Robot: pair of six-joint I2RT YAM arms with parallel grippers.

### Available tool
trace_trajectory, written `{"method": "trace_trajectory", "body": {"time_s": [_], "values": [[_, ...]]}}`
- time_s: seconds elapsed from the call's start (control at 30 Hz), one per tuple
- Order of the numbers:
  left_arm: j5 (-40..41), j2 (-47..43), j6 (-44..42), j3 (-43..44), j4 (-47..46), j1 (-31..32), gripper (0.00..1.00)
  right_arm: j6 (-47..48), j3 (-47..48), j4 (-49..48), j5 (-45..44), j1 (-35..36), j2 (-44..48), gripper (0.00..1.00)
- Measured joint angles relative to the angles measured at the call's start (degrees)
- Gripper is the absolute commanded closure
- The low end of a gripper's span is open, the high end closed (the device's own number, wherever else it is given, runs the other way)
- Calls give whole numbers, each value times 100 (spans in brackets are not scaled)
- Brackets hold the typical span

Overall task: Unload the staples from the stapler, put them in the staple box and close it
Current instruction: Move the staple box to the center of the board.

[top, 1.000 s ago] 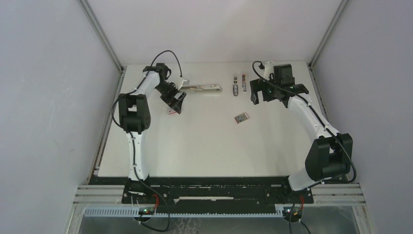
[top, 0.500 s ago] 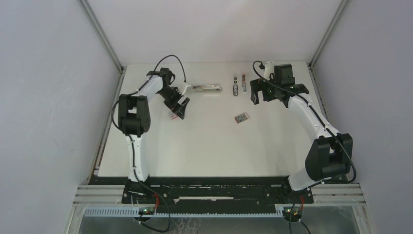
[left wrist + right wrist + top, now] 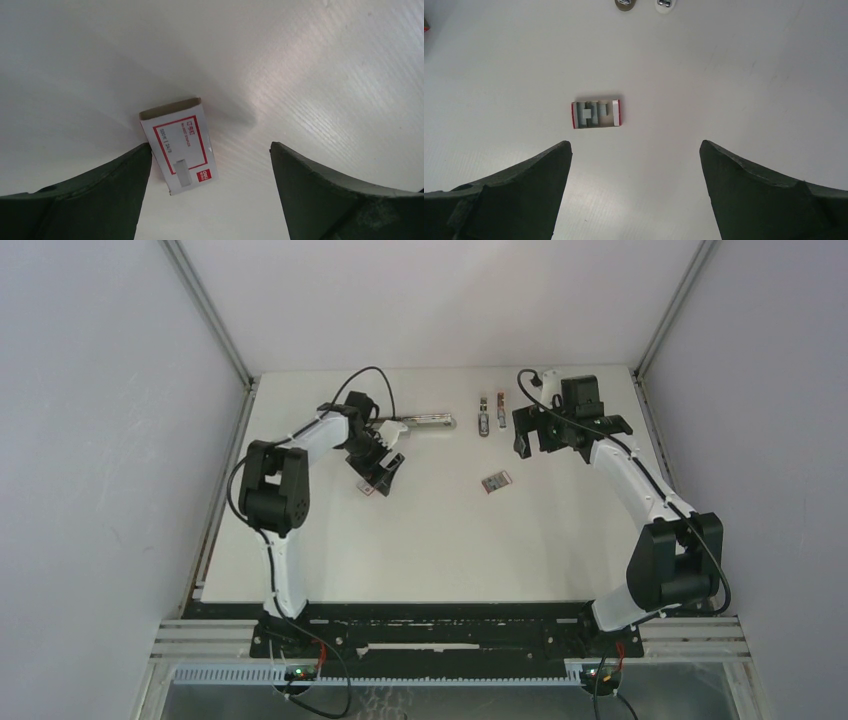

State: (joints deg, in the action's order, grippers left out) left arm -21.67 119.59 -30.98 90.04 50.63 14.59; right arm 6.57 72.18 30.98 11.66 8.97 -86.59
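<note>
The silver stapler (image 3: 427, 421) lies at the back of the table, just right of my left wrist. My left gripper (image 3: 382, 466) (image 3: 210, 147) is open and low over the table. A closed white-and-red box (image 3: 179, 145) (image 3: 372, 488) lies flat between its fingers, its edge against the left finger (image 3: 125, 170). My right gripper (image 3: 545, 435) (image 3: 635, 143) is open and holds nothing. Beyond its tips lies a small red-edged open tray (image 3: 596, 114) (image 3: 496, 481) with grey staples (image 3: 590, 114) in it.
Two small metal pieces (image 3: 484, 416) (image 3: 501, 407) lie side by side at the back, between the stapler and my right gripper. Grey walls and metal frame posts close in the white table (image 3: 430, 540) on three sides.
My left gripper has swung right and towards the near side. The white-and-red box has shifted the same way with it. My right arm has barely moved.
</note>
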Motion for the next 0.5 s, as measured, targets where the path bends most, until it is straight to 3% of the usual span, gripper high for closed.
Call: {"method": "trace_trajectory", "body": {"time_s": [0.23,0.5], "values": [[719,-13,492,-92,-544,348,17,-2,-15,-26,74,2,0,1],[990,-278,542,-566,-968,538,36,-20,-15,-37,98,2,-52,4]]}}
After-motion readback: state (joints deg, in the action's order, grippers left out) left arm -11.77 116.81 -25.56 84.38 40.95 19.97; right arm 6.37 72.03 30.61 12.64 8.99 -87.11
